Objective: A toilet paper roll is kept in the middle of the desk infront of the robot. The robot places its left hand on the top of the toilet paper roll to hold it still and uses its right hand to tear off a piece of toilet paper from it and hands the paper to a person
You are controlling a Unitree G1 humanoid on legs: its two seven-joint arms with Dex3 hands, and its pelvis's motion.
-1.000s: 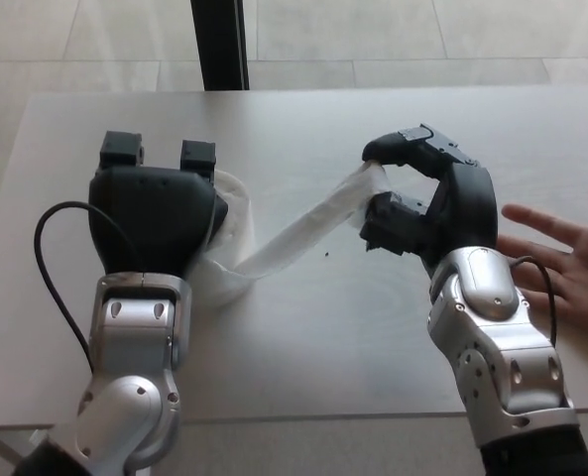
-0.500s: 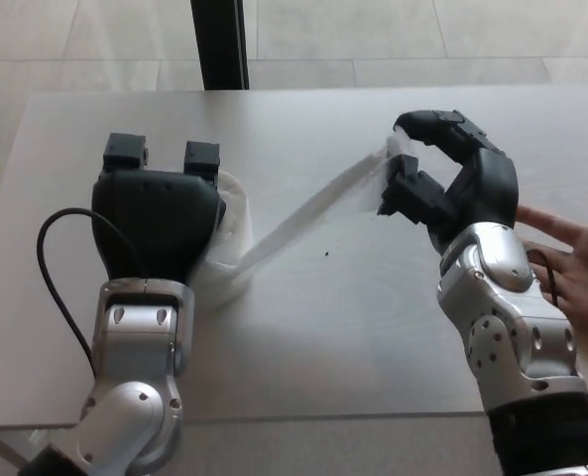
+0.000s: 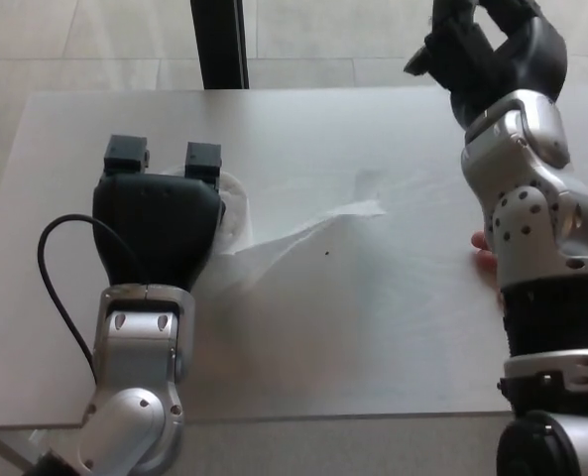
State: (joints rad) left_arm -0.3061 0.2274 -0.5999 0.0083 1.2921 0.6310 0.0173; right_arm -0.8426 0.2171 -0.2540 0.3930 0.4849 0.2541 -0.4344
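Left robot hand (image 3: 158,220) rests palm-down, gripping the toilet paper roll (image 3: 236,206) on the table (image 3: 373,327). Loose paper strip (image 3: 313,236) trails toward the robot's right, flat and unheld. Right robot hand (image 3: 487,45) is raised beyond it, fingers curled, apparently empty.

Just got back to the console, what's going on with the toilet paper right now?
The left hand rests flat on top of the toilet paper roll, pinning it to the desk. A loose strip of paper trails from the roll across the desk with its far end lying free. The right hand is raised at the far right edge of the desk; no paper is visible in it. A person's hand peeks out behind the right forearm.
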